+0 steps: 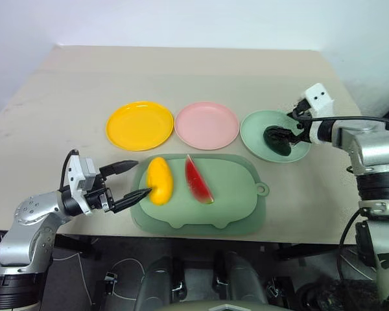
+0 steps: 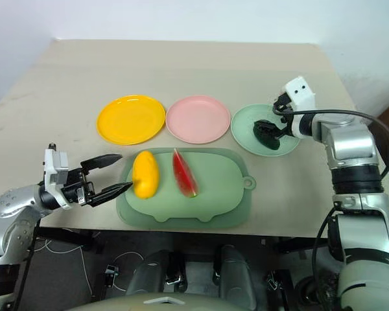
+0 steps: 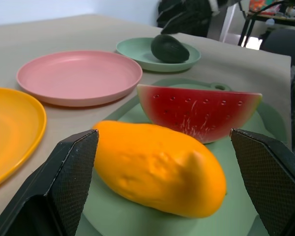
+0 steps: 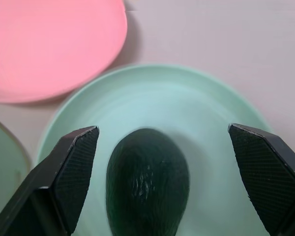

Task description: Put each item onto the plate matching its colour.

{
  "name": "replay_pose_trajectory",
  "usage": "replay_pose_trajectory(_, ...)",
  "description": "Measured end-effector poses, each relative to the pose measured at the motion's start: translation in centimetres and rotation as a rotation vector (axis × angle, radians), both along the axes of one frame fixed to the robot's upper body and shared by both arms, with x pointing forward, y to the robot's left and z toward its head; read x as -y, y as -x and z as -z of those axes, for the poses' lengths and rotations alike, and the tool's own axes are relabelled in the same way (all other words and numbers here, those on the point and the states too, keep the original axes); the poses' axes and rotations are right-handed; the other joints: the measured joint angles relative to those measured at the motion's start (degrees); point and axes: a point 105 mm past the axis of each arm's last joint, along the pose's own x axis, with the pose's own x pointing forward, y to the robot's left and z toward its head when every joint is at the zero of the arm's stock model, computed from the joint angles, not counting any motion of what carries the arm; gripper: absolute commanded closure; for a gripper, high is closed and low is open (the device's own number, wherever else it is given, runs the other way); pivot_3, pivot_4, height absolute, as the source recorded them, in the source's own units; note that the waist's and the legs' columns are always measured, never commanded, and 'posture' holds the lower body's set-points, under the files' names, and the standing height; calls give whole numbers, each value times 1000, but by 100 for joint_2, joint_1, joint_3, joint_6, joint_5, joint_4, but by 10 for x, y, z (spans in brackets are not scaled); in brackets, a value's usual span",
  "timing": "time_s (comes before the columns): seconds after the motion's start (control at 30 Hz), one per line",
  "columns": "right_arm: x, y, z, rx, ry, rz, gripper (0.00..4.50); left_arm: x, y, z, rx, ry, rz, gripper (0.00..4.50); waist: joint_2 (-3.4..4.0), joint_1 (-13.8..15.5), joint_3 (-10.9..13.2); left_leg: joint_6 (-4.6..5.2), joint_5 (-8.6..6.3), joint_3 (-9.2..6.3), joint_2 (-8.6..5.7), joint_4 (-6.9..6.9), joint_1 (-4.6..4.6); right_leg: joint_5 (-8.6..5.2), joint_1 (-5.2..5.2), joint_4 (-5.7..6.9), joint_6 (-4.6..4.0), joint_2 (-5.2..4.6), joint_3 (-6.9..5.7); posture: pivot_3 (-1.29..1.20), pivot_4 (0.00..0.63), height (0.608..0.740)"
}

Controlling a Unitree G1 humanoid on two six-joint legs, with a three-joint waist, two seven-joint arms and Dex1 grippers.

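A big tan surface [image 1: 84,84] holds everything. Three round plates sit on it in a row: a yellow plate [image 1: 139,125], a pink plate [image 1: 207,125] just beside it, and a pale green plate [image 1: 256,133] next to the pink one. Nearer the front edge lies a big green tray [image 1: 233,194] with rounded corners and a little loop on one side. The tray sits close to the plates, right in front of the yellow and pink ones.
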Motion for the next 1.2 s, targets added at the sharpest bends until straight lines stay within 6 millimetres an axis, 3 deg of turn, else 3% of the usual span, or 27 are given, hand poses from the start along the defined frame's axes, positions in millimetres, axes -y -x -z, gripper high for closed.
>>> replay_pose_trajectory(0.1,-22,14,-11,-8,-61,-29,35,0,-1,-2,7,1,0,0,0,-11,0,-1,0,0,2,-2,-1,0,-3,0,-1,1,2,0,150,696)
replay_pose_trajectory(0.2,-67,37,-19,-84,-178,-139,35,1,-4,-5,18,2,3,0,2,-25,-1,-4,2,0,8,-6,1,1,-4,1,-1,7,3,0,150,696)
replay_pose_trajectory(0.3,-106,62,-13,-233,-260,-258,35,7,-5,-4,15,2,23,0,2,-4,-1,-4,2,0,7,-8,-3,1,-9,2,-1,7,2,0,150,696)
replay_pose_trajectory(0.43,-139,83,-3,-340,-301,-381,35,10,-9,-6,20,7,32,0,1,28,-2,-4,2,3,1,-8,-9,2,-8,-3,-2,4,2,0,150,696)
replay_pose_trajectory(0.63,-157,92,12,-422,-302,-432,35,13,-11,-6,10,8,46,0,0,-2,-3,-8,4,9,-1,-17,-5,7,-9,-5,2,6,5,0,150,696)
replay_pose_trajectory(1.0,-175,89,64,-623,-147,-337,35,17,-14,-5,-2,-2,38,0,0,-16,-3,-14,9,14,1,-30,-1,14,-16,0,14,11,7,0,150,696)
replay_pose_trajectory(1.2,-189,85,68,-614,-69,-320,35,21,-14,-10,1,-7,39,0,-1,-15,-6,-15,10,15,1,-30,4,15,-10,1,15,13,7,0,150,696)
